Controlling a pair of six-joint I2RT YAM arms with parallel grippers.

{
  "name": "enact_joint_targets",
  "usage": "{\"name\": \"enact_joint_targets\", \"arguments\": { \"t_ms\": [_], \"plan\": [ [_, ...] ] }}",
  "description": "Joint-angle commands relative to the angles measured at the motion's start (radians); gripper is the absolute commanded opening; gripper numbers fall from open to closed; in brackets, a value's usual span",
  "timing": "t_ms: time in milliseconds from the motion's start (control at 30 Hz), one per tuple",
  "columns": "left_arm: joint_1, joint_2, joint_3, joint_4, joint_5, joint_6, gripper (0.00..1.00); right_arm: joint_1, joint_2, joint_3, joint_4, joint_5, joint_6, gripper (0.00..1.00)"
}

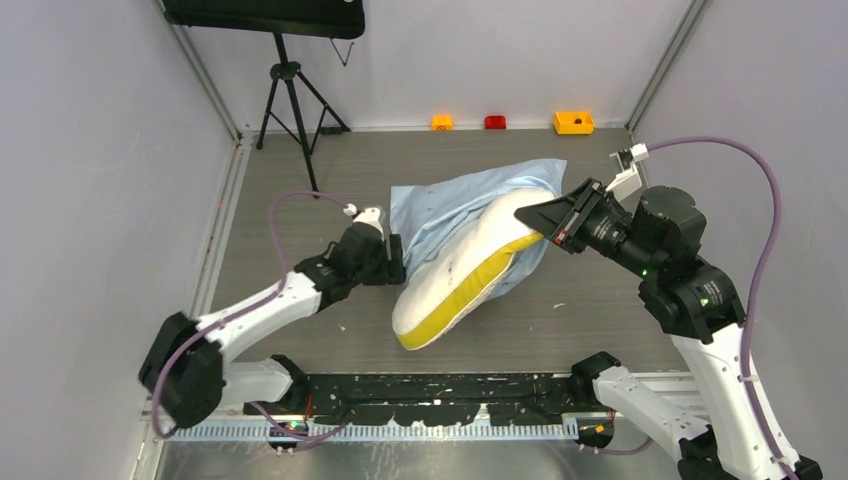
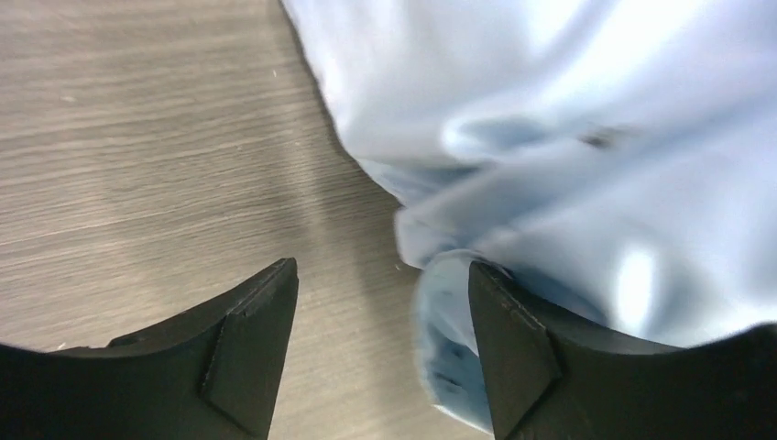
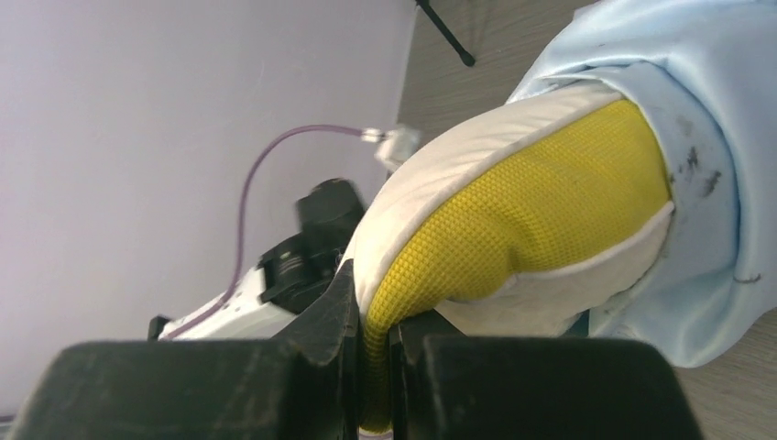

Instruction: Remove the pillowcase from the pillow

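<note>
The pillow [image 1: 450,285], white with a yellow side band, is held up tilted over the middle of the table, with its near end out of the pillowcase [image 1: 450,205]. The light-blue pillowcase is bunched over its far left part. My right gripper [image 1: 540,218] is shut on the pillow's yellow band at the far right end; in the right wrist view [image 3: 374,321] the band [image 3: 531,202] is pinched between the fingers, and the pillowcase [image 3: 705,137] shows at the right. My left gripper [image 1: 397,258] is open at the pillowcase's left edge. In the left wrist view [image 2: 383,275] a fold of pillowcase [image 2: 568,137] lies against the right finger [image 2: 513,339].
A black tripod [image 1: 290,90] stands at the back left. Small orange [image 1: 441,122], red [image 1: 495,122] and yellow [image 1: 573,122] objects sit along the back wall. Grey walls close in both sides. The left arm [image 3: 302,247] shows behind the pillow in the right wrist view.
</note>
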State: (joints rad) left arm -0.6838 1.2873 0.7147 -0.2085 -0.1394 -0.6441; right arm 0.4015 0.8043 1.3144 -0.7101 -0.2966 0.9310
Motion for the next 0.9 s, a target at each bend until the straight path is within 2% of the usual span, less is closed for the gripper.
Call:
{"name": "enact_joint_targets", "arguments": {
  "t_ms": [0,100,200,233,300,433,600,867],
  "plan": [
    [0.007,-0.244,0.086,-0.179,0.019,0.075,0.74,-0.003,-0.009,-0.051,0.156,0.045,-0.013,0.00],
    [0.007,-0.334,0.122,-0.295,0.095,0.107,0.82,-0.002,0.012,-0.117,0.219,0.020,0.013,0.00],
    [0.007,-0.395,0.155,-0.386,0.168,0.128,0.85,-0.002,0.042,-0.176,0.295,-0.035,0.050,0.00],
    [0.007,-0.409,0.164,-0.397,0.207,0.136,0.86,-0.003,0.055,-0.191,0.314,-0.049,0.059,0.00],
    [0.006,-0.428,0.182,-0.399,0.287,0.148,0.99,-0.002,0.083,-0.215,0.347,-0.089,0.075,0.00],
    [-0.010,-0.423,0.228,-0.365,0.389,0.169,1.00,0.001,0.144,-0.246,0.385,-0.147,0.107,0.00],
    [-0.143,-0.359,0.310,-0.362,0.297,0.225,1.00,0.046,0.184,-0.261,0.380,-0.108,0.103,0.00],
    [-0.412,-0.195,0.489,-0.441,-0.026,0.319,1.00,0.149,0.232,-0.239,0.382,-0.035,0.095,0.00]
  ]
}}
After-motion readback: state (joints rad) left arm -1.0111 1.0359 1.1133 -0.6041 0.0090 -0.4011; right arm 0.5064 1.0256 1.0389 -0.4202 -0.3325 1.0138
